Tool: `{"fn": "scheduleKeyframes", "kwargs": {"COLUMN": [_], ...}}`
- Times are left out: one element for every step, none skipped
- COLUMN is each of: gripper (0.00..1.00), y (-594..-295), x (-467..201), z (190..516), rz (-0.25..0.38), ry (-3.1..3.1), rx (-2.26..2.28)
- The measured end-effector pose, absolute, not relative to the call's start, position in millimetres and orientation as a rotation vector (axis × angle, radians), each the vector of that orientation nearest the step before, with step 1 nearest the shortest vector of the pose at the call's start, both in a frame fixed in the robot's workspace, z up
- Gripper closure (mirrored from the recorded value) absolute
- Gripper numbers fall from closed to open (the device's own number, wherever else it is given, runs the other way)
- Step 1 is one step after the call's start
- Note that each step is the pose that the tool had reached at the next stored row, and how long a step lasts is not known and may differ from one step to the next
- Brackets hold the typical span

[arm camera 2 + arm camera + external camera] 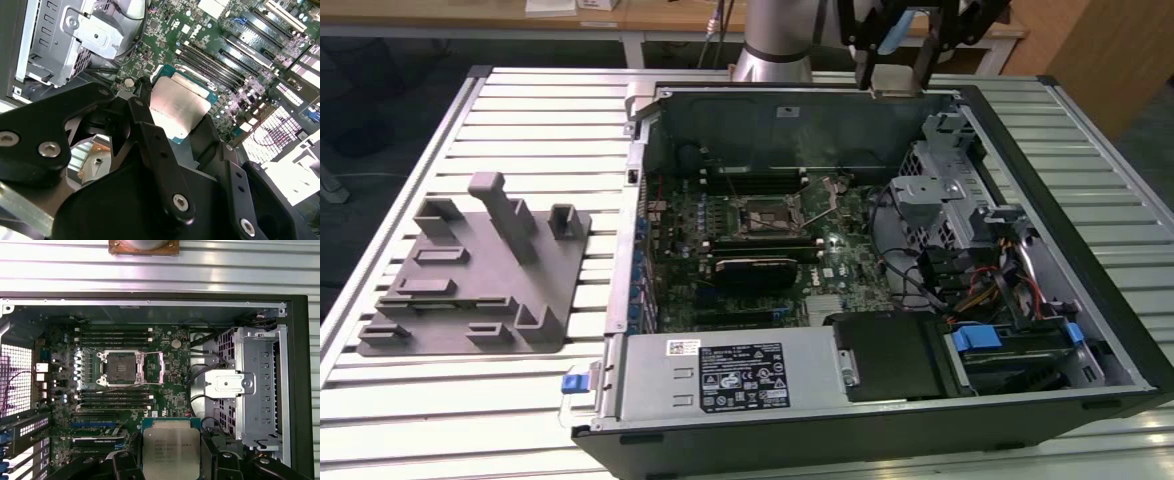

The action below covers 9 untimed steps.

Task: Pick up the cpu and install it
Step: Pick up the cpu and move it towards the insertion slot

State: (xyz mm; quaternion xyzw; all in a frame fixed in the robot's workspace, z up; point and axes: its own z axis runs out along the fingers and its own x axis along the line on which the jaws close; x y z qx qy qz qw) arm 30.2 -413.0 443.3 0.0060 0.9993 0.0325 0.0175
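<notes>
The cpu (171, 447), a flat square chip with a pale silver top, sits clamped between my black fingers (125, 462). It also shows in the second wrist view as the cpu (180, 107), held at an angle over the green motherboard (240, 60). In the exterior view my gripper (897, 70) hangs high over the far wall of the open computer case (881, 120), shut on the cpu (897, 82). The black socket (122, 369) with its metal frame lies below on the board, apart from the chip, and its middle is bare. The exterior view shows the socket (767, 212) mid-board.
A grey plastic fixture (480, 270) with upright posts lies on the slatted table at the exterior view's left. Inside the case are a metal drive cage (255, 385), cables (987, 290), memory slots (115, 335) either side of the socket and a power supply (720, 375).
</notes>
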Motion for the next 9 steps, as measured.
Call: {"fn": "scheduleKeyframes", "kwargs": {"gripper": [0.45, 0.45, 0.45, 0.45, 0.45, 0.45, 0.45, 0.45, 0.45], "y": [-413.0, -413.0, -413.0, -413.0, -412.9, -412.9, -412.9, -412.9, -412.9], "x": [30.2, 30.2, 30.2, 30.2, 30.1, 30.1, 30.1, 30.2, 30.1], "z": [443.2, 443.2, 443.1, 443.1, 442.7, 442.1, 441.4, 440.5, 439.4], "rz": [0.101, 0.101, 0.101, 0.101, 0.101, 0.101, 0.101, 0.101, 0.101], "ry": [3.105, 3.105, 3.105, 3.105, 3.105, 3.105, 3.105, 3.105, 3.105], "rx": [0.019, 0.019, 0.019, 0.019, 0.019, 0.019, 0.019, 0.019, 0.019]}}
